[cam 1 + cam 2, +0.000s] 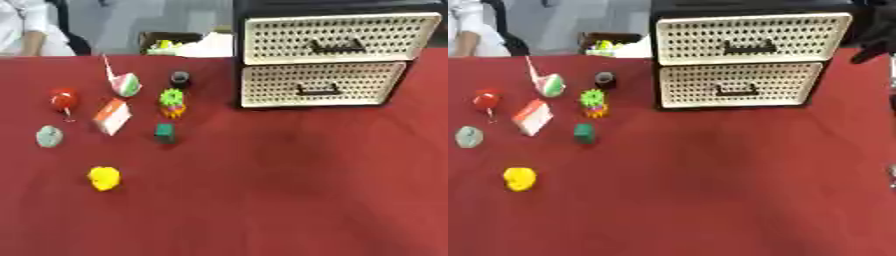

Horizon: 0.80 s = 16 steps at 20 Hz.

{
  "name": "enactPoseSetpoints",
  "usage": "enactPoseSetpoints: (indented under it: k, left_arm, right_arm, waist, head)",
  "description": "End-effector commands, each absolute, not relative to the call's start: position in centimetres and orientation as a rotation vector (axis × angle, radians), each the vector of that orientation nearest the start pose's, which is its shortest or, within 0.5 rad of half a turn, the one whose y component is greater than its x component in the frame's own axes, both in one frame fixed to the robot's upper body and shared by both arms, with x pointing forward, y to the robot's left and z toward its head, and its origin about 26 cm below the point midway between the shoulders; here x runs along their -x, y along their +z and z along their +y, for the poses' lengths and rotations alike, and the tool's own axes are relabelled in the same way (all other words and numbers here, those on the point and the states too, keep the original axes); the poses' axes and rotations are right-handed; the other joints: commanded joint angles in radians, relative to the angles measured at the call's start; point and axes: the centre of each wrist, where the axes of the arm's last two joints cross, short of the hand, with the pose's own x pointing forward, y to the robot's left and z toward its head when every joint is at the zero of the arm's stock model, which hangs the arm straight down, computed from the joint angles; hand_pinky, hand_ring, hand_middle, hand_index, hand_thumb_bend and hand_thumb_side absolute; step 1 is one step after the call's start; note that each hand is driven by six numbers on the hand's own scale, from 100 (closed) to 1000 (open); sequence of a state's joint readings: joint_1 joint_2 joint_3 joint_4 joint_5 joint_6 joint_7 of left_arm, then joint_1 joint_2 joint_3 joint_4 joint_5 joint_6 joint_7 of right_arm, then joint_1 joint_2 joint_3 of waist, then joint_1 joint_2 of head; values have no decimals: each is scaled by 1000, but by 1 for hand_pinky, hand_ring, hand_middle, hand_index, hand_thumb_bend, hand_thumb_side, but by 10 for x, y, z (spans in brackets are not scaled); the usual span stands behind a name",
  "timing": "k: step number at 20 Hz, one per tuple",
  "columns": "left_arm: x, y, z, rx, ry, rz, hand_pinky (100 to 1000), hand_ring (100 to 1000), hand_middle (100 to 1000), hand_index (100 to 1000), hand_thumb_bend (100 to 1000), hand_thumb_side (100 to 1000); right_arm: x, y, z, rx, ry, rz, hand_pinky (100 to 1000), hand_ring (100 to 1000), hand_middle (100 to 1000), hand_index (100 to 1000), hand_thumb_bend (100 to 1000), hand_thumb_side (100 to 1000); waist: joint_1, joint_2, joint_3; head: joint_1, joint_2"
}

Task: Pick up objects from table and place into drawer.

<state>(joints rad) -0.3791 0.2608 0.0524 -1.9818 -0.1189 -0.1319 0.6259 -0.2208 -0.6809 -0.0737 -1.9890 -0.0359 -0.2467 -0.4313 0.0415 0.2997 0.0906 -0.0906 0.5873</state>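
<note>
Clearly, both drawer fronts (328,59) face the camera.

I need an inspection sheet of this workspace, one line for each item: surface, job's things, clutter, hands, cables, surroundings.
Surface: red tablecloth, flat, bare on the near right.
Job's things: two-drawer unit at the far right, both drawers shut. On the left lie a yellow object, a green block, a grey-green round object, a red round object, a red and white box, a green and orange toy, a small black object and a white and green cone shape.
Clutter: nothing seen.
Hands: a dark shape at the upper right edge, perhaps the right hand; fingers unclear. Left hand not seen.
Cables: nothing seen.
Surroundings: a box with items behind the table.
</note>
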Motion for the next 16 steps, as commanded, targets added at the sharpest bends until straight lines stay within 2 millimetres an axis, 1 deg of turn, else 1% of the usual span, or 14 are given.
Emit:
enactPoseSetpoints:
  k: [1, 8, 10, 12, 13, 14, 16]
  left_arm:
    - [-306, 226, 257, -521, 417, -2557, 470, 585, 616, 778, 100, 830]
    - [-306, 226, 258, -523, 414, -2557, 471, 585, 616, 777, 100, 829]
    - [-306, 226, 258, -524, 413, -2556, 471, 585, 616, 777, 100, 830]
    - [-306, 226, 258, -525, 411, -2555, 471, 585, 616, 777, 100, 830]
    - [-306, 226, 258, -525, 410, -2555, 471, 585, 616, 777, 100, 830]
    - [-306, 226, 258, -526, 409, -2555, 471, 585, 616, 777, 100, 830]
    - [-306, 226, 258, -527, 407, -2554, 471, 585, 616, 777, 100, 830]
  right_arm:
    - [-284, 238, -333, 618, 229, -2562, 692, 486, 556, 774, 100, 795]
    - [-284, 243, -335, 630, 257, -2573, 689, 486, 553, 777, 100, 804]
    - [-284, 249, -337, 665, 292, -2585, 661, 466, 522, 782, 100, 791]
    - [-283, 257, -340, 723, 349, -2585, 629, 425, 466, 787, 100, 742]
    - [-283, 261, -341, 758, 389, -2581, 603, 388, 423, 790, 100, 714]
    - [-282, 265, -343, 796, 436, -2571, 587, 364, 397, 790, 100, 706]
    - [-281, 273, -345, 863, 519, -2550, 549, 310, 338, 794, 100, 724]
  waist:
    - [-1, -18, -1]
    - [-2, -20, -3]
    - [-3, -21, -3]
    - [-4, -23, -4]
    - [-5, -24, -4]
    - [-5, -25, -4]
    - [-6, -26, -4]
  head:
    - [-4, -8]
    - [-7, -9]
    - [-9, -7]
    - [-10, -7]
    - [-11, -7]
    - [-11, -7]
    - [-12, -7]
